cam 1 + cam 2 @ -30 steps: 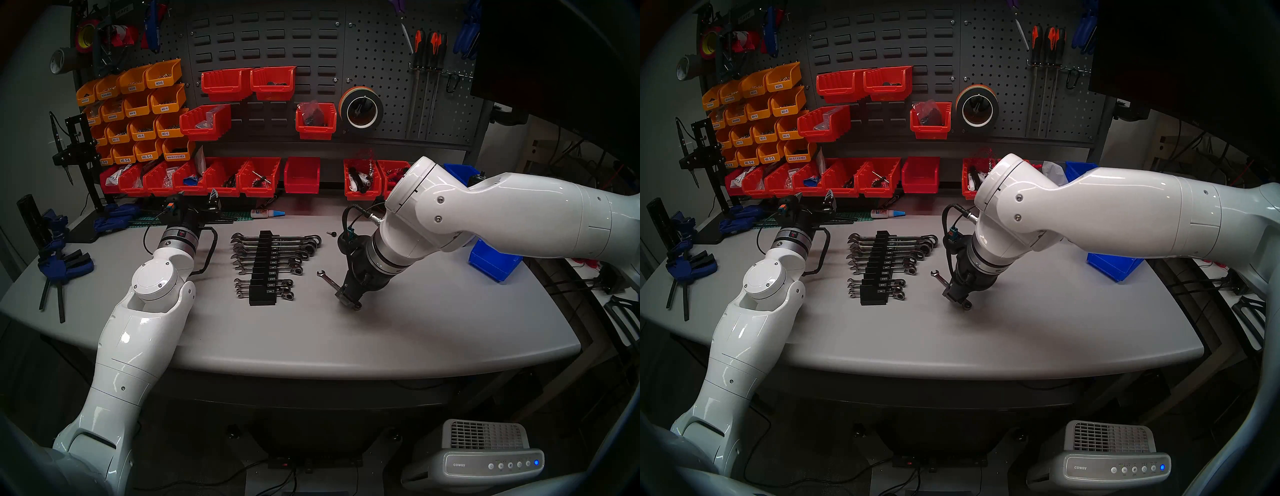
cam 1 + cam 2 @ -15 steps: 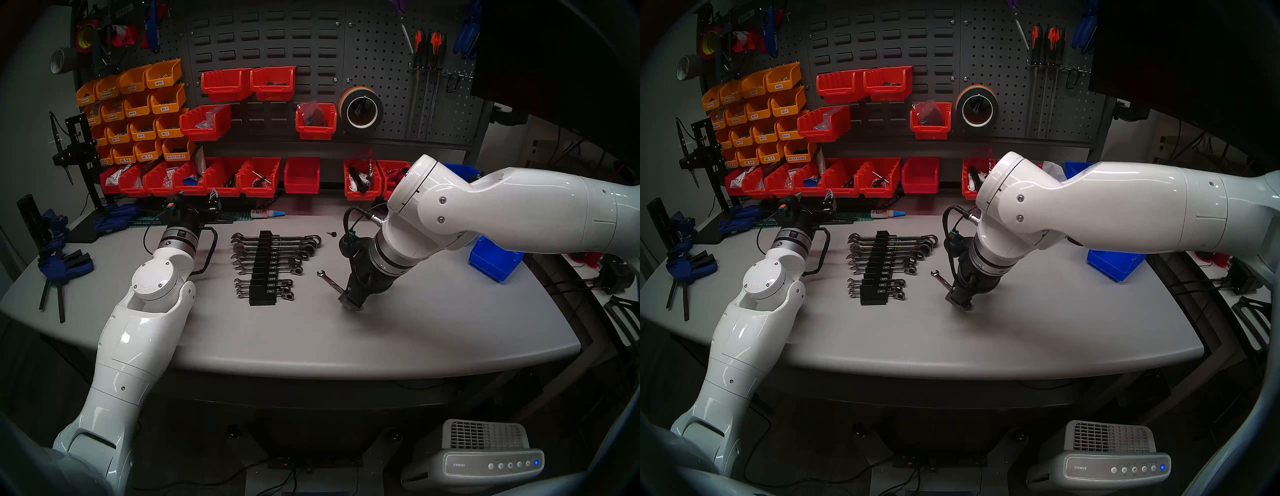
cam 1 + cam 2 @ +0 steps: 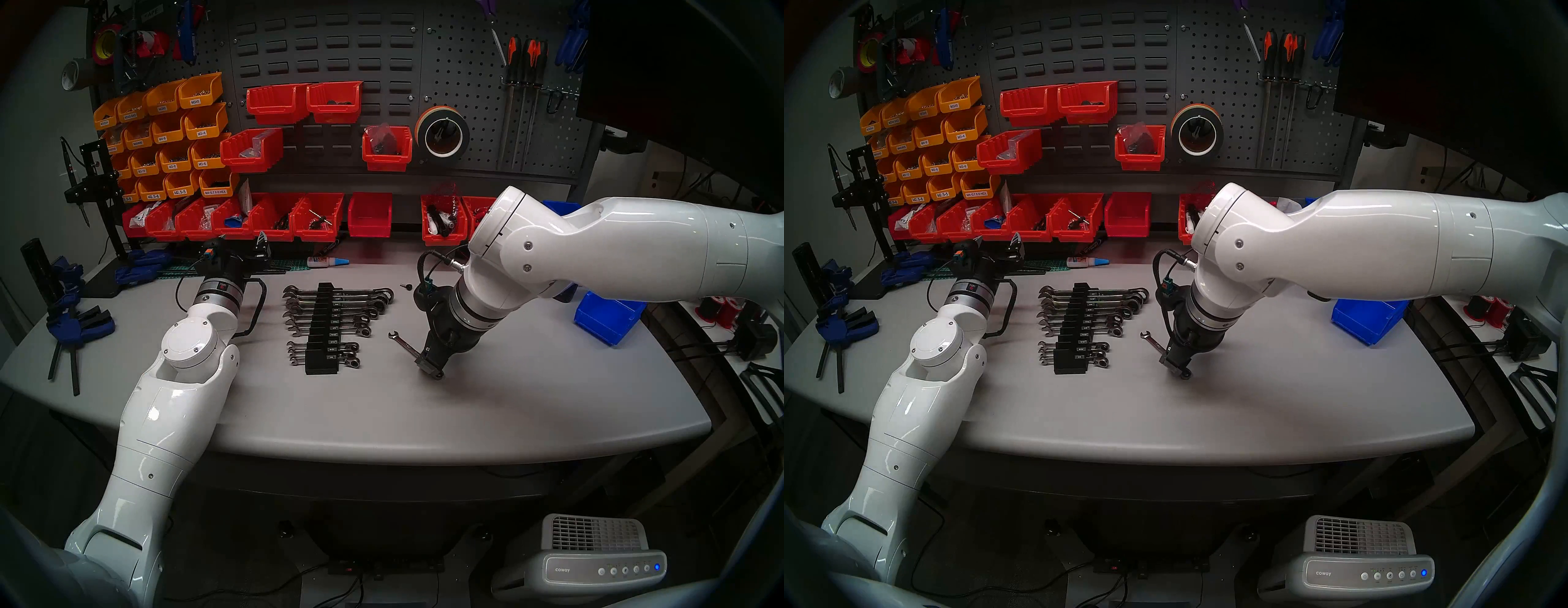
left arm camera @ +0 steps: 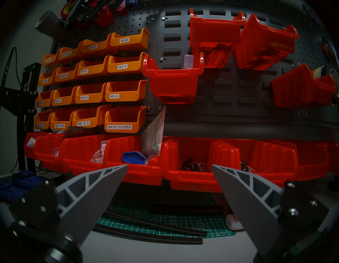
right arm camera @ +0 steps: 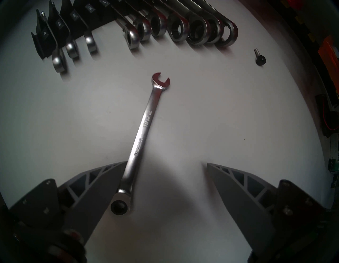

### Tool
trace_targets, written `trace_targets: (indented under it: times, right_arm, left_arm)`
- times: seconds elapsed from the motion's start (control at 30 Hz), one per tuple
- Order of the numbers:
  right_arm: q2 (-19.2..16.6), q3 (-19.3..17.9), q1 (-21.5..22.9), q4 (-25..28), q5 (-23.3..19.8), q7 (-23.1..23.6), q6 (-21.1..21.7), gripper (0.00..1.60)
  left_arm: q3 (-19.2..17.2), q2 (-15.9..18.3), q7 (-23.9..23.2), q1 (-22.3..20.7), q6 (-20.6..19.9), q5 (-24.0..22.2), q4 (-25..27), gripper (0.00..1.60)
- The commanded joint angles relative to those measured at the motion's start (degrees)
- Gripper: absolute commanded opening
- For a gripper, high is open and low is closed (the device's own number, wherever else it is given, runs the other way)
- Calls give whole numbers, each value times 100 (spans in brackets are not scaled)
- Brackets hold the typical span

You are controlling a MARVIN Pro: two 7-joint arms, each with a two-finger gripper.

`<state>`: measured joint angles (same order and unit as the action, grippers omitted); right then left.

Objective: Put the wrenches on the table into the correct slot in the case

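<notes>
Right tool [image 3: 429, 366] slightly nearer the wrench [image 3: 403, 342].

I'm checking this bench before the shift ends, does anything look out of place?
Yes. One loose wrench lies slanted on the table, right of the black rack, which shows an empty slot among its racked wrenches. A small black screw also lies loose by the rack's far end.
</notes>
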<state>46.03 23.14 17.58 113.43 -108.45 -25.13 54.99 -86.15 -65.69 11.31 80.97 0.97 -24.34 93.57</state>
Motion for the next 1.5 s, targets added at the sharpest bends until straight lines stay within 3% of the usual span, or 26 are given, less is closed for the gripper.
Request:
trace_targets:
  times: [0.0, 0.5, 0.67, 0.97, 1.13, 1.47]
  right_arm:
    - [-54, 195, 211, -140, 303, 76, 1, 150]
    - [-207, 271, 329, -319, 771, 744, -17, 151]
    - [-252, 202, 278, -347, 893, 1216, -214, 133]
    - [-243, 276, 287, -314, 1015, 1425, -232, 145]
    - [-198, 320, 264, -343, 1072, 1513, -237, 144]
    - [-87, 356, 223, -378, 1169, 1650, -291, 117]
  left_arm:
    - [-49, 5, 0, -155, 67, -1, 169, 160]
    - [-49, 5, 0, -155, 67, -1, 169, 160]
    - [-49, 5, 1, -155, 67, -2, 170, 160]
    - [-49, 4, 1, -155, 68, -2, 171, 160]
    - [-49, 4, 1, -155, 68, -2, 171, 160]
    - [-49, 4, 1, -155, 68, -2, 171, 160]
